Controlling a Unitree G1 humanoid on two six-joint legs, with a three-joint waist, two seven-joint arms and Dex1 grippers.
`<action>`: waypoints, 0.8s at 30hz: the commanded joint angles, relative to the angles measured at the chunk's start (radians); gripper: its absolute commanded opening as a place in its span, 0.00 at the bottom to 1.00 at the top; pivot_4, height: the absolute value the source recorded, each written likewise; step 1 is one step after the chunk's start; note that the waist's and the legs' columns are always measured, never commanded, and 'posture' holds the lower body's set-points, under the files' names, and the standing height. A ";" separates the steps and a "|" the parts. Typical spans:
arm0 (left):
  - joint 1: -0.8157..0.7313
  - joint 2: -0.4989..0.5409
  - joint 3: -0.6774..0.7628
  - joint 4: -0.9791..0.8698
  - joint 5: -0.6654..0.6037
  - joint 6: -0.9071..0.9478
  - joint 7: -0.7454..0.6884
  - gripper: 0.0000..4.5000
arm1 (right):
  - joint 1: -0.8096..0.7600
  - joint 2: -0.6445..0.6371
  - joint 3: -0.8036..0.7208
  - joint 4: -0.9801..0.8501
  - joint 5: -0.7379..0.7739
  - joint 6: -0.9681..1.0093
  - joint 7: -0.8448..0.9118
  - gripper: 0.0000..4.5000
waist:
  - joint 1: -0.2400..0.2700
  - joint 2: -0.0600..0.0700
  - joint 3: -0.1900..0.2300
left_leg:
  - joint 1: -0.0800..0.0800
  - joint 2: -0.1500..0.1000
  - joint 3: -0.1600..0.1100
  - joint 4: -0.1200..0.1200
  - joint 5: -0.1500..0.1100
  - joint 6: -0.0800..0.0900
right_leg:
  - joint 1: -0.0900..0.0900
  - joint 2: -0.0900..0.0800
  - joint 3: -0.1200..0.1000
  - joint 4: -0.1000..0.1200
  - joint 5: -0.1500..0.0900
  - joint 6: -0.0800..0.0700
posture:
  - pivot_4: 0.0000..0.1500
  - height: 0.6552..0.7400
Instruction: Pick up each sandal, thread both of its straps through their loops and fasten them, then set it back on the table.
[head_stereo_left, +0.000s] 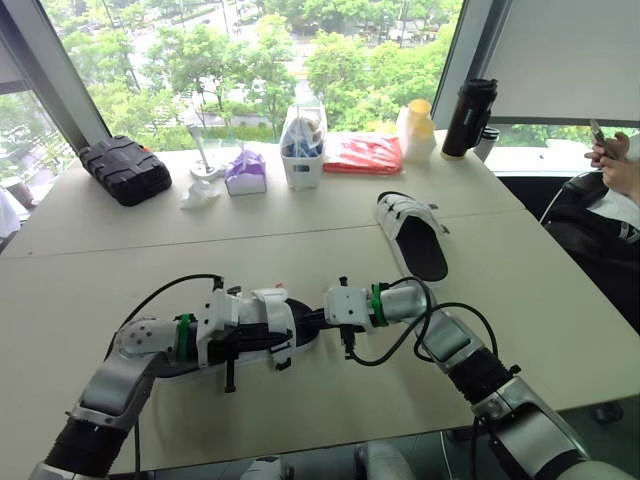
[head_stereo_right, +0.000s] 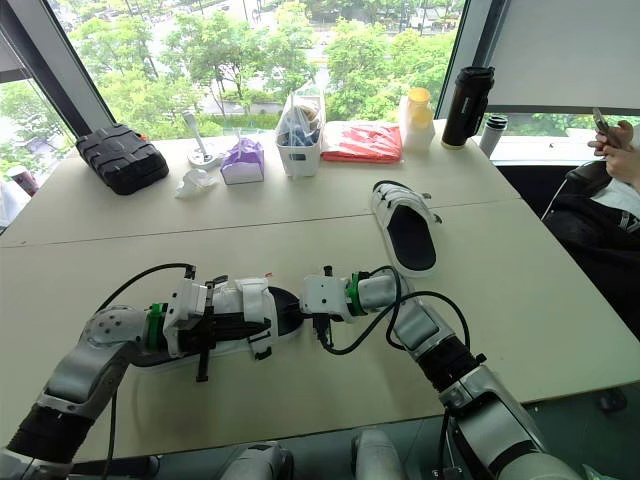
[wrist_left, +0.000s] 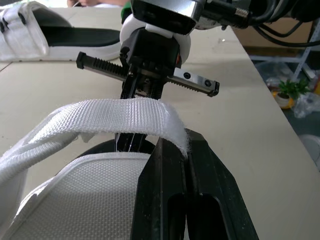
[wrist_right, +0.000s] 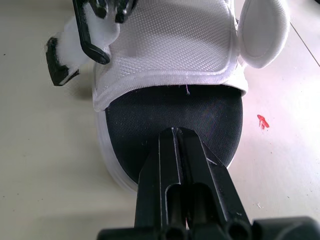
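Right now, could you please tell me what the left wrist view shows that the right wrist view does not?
Left wrist view: the left pincer shut on a white woven strap, the right pincer facing it from the front, and the second white sandal lying beyond. Right wrist view: the right pincer's shut fingers resting at the near sandal's black footbed, plus a small red mark on the tabletop. Both share the white mesh sandal upper and the beige table.
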 joint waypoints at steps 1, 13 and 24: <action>0.027 0.013 -0.019 -0.033 -0.004 0.075 0.009 0.13 | 0.019 0.007 0.022 -0.013 -0.012 0.007 0.005 0.00 | 0.000 0.000 0.000 | 0.000 0.000 0.000 0.000 0.000 0.000 | 0.000 0.000 0.000 0.000 0.000 0.000 | 1.00 1.00; 0.064 0.070 0.101 -0.214 -0.206 0.350 0.057 0.99 | 0.023 0.010 0.022 -0.015 -0.012 0.012 0.000 0.00 | -0.001 0.000 0.000 | 0.000 0.000 0.000 0.000 0.000 0.000 | 0.000 0.000 0.000 0.000 0.000 0.000 | 1.00 1.00; 0.247 0.128 0.354 -0.420 -0.429 0.531 0.173 0.99 | 0.027 0.006 0.020 -0.020 -0.010 0.016 0.000 0.00 | -0.001 0.000 0.000 | -0.001 0.001 -0.002 0.000 0.000 0.000 | 0.000 0.000 0.000 0.000 0.000 0.000 | 1.00 1.00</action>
